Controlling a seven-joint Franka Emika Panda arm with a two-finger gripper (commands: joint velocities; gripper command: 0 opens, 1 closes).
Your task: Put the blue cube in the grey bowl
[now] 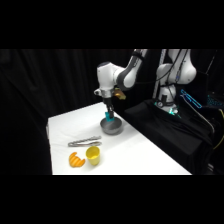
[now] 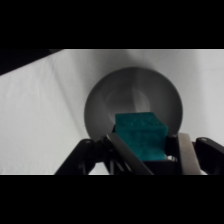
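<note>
The blue cube (image 2: pixel 141 135) sits between my gripper's (image 2: pixel 147 150) two fingers, which are shut on its sides. Directly under it lies the grey bowl (image 2: pixel 107 97), round and shallow, filling the middle of the wrist view. From the side, the gripper (image 1: pixel 108 116) hangs straight down over the grey bowl (image 1: pixel 114 128) near the table's back edge, and the blue cube (image 1: pixel 108 116) shows as a small turquoise spot just above the bowl's rim.
Metal tongs (image 1: pixel 84 143) lie on the white table (image 1: pixel 135 155) left of the bowl. A yellow cup (image 1: pixel 93 155) and an orange object (image 1: pixel 75 160) stand nearer the front left. Black cloth drops off behind the table's right edge.
</note>
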